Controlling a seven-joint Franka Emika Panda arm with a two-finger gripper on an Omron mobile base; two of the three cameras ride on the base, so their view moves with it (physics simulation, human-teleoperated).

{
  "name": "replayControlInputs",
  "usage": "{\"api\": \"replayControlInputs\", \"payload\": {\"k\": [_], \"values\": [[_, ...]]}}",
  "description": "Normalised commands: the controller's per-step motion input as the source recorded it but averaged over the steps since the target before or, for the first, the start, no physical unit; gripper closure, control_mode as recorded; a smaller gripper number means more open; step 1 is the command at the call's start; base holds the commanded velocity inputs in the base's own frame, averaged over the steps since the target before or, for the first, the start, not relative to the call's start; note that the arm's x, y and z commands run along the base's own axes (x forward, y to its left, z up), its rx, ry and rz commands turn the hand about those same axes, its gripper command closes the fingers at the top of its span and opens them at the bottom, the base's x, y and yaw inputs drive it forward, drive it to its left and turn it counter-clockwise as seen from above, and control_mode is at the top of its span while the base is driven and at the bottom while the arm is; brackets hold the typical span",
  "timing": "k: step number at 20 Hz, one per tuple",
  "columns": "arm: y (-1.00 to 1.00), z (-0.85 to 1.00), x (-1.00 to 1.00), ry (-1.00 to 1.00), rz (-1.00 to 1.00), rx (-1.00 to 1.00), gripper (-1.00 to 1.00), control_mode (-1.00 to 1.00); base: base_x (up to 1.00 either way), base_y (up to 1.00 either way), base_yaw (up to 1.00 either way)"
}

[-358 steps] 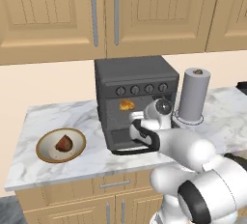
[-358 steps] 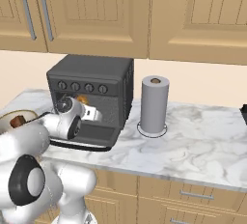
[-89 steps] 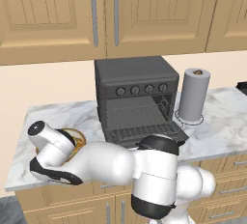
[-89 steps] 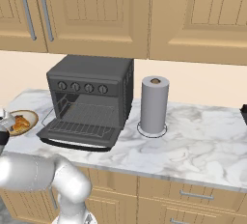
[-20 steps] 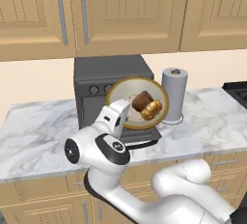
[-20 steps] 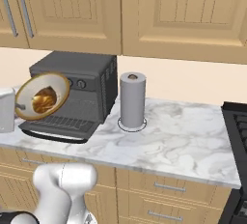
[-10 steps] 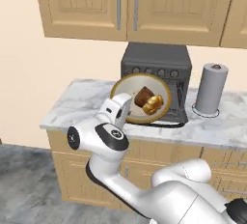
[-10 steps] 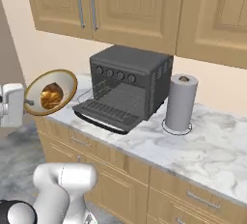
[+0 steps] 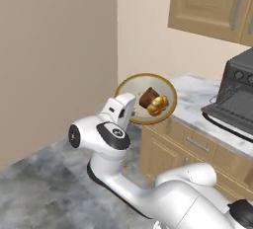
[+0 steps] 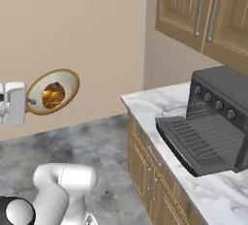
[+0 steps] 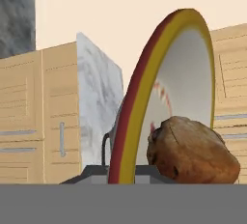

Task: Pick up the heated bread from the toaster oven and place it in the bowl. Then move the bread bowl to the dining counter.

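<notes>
we see the tool clenched on the rim of the bowl, held up in the air & tipped on edge, well apart from the worktop. inside: heated bread touching a dark brown chunk. toaster oven sits on the worktop w/ door dropped open.

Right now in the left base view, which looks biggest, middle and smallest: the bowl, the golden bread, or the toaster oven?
1. The toaster oven, though the picture's edge cuts it off.
2. The bowl.
3. The golden bread, smallest, inside the bowl.
The bowl sits nearer the camera, but it still looks smaller than the oven.
</notes>
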Motion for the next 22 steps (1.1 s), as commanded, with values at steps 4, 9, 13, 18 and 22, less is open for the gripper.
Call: {"api": "replayControlInputs", "payload": {"k": [4, 9, 13, 18, 22], "values": [[0.0, 0.0, 0.0, 0.0, 0.0, 0.0, 1.0, 1.0, 0.0, 0.0, 1.0], [0.0, 0.0, 0.0, 0.0, 0.0, 0.0, 1.0, 1.0, 0.0, 0.0, 1.0], [0.0, 0.0, 0.0, 0.0, 0.0, 0.0, 1.0, 1.0, 0.0, 0.0, 1.0], [0.0, 0.0, 0.0, 0.0, 0.0, 0.0, 1.0, 1.0, 0.0, 0.0, 1.0], [0.0, 0.0, 0.0, 0.0, 0.0, 0.0, 1.0, 1.0, 0.0, 0.0, 1.0]]}}
